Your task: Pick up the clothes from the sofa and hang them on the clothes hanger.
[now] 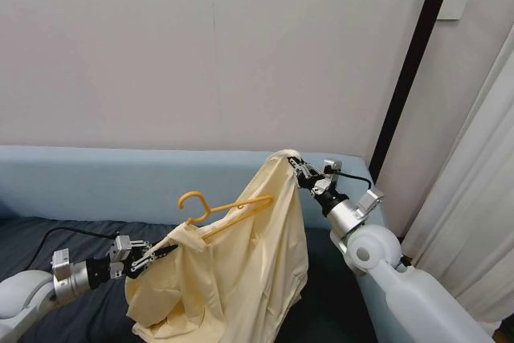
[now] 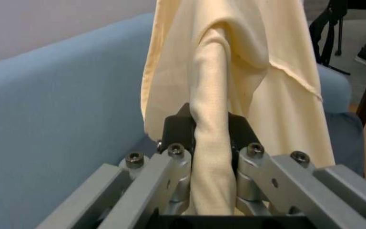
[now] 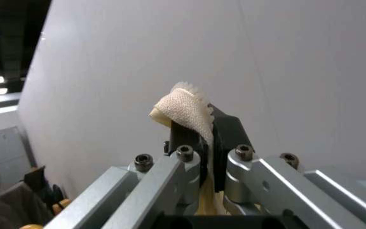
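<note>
A pale yellow garment (image 1: 241,267) hangs in the air above the light blue sofa (image 1: 96,182), stretched between my two grippers. An orange hanger (image 1: 218,210) sits partly inside it, its hook sticking out near the collar. My left gripper (image 1: 165,248) is shut on a bunched fold of the garment (image 2: 211,143) at the lower left. My right gripper (image 1: 299,166) is shut on the garment's top corner (image 3: 186,107), held up high at the right.
A dark cushion (image 1: 48,238) covers the sofa seat under the garment. A dark vertical pole (image 1: 405,78) stands at the right against the plain wall, with a white curtain (image 1: 482,198) beside it.
</note>
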Motion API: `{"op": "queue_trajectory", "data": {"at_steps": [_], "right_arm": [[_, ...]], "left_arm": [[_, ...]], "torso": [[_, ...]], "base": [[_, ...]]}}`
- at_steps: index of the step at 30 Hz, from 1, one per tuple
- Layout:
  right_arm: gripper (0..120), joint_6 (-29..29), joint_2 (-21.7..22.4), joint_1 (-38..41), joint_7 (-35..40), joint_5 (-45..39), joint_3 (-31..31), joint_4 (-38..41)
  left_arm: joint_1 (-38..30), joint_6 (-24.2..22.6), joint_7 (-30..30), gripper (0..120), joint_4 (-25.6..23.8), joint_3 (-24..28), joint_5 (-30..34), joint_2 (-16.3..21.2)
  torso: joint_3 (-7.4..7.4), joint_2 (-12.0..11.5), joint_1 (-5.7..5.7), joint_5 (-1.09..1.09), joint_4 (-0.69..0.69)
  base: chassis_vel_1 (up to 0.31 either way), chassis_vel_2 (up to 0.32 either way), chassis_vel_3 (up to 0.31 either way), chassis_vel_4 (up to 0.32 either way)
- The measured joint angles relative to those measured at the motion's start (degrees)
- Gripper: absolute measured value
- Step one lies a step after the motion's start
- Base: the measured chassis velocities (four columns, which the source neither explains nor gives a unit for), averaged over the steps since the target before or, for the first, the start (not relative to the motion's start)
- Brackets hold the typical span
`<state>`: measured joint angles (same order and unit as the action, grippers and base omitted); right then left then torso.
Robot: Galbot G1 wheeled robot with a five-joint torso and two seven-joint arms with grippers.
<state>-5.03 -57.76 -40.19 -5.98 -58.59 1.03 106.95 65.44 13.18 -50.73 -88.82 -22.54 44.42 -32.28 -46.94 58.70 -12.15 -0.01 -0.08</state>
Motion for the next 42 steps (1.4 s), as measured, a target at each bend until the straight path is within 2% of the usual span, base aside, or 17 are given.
{"op": "queue_trajectory", "data": {"at_steps": [4, 8, 14, 17, 20, 26, 29, 36, 42], "right_arm": [[0, -2.94, -0.09, -0.37, -0.47, 3.55, 3.55, 1.52], [0, -6.2, -1.64, 1.22, 1.74, 9.68, 8.24, -0.34], [0, -8.22, -2.91, 2.0, 0.77, 10.25, 9.54, -1.05], [0, -9.33, -2.78, 0.94, -0.19, 10.24, 9.71, -0.04], [0, -11.22, -2.17, -1.81, -0.42, 10.87, 9.95, 2.23], [0, -12.99, -1.33, -6.02, -1.48, 14.01, 11.95, 3.45], [0, -15.15, -1.39, -8.61, -2.89, 20.06, 15.25, 0.61], [0, -16.58, -3.01, -9.45, -0.66, 26.81, 18.44, -3.74], [0, -15.46, -5.02, -7.41, 1.1, 26.3, 17.92, -4.06]], "left_arm": [[-0.31, -0.49, 0.11, 7, -0.84, 0.55, -0.58, -1.42], [-0.32, -1.34, -0.3, 7, -2.93, 2.06, -2.43, -3.76], [-0.1, -1.44, 1.24, 7, -1.69, 3.93, -5.56, -7.35], [-0.41, -1.5, 3.25, 7, -0.95, 4.02, -5.09, -8.57], [-1.56, -1.79, 5.82, 7, -0.3, 3.51, -1.69, -9.73], [-3.46, -1.92, 7.95, 7, -0.52, 3.07, 3.3, -9.83], [-4.45, -1.91, 9.06, 7, -2.03, 3.16, 5.06, -9.83], [-4.38, -1.65, 9.67, 7, -4.8, 2.83, 6.01, -8.74], [-0.92, -0.83, 8.26, 7, -6.34, 1.88, 4.44, -7.35]], "torso": [[0.0, 0.0, 0.0, 0.0, -0.01], [0.0, 0.0, 0.0, 0.01, 0.0], [0.0, 0.0, 0.0, 0.0, 0.0], [0.0, 0.0, 0.0, 0.0, 0.01], [0.0, 0.0, 0.0, 0.0, -0.01], [0.0, 0.0, 0.0, 0.01, -0.01], [0.0, 0.0, 0.0, 0.01, -0.01], [0.0, 0.0, 0.0, 0.0, -0.02], [0.0, 0.0, 0.0, 0.0, 0.02]], "base": [[0.0, 0.0, 0.0, 0.0], [0.0, 0.0, 0.0, 0.0], [0.0, 0.0, 0.0, 0.0], [0.0, 0.0, 0.0, 0.0], [0.0, 0.0, 0.0, 0.0], [0.0, 0.0, 0.0, 0.0], [0.0, 0.0, 0.0, 0.0], [0.0, 0.0, 0.0, 0.0], [0.0, 0.0, 0.0, 0.0]]}}
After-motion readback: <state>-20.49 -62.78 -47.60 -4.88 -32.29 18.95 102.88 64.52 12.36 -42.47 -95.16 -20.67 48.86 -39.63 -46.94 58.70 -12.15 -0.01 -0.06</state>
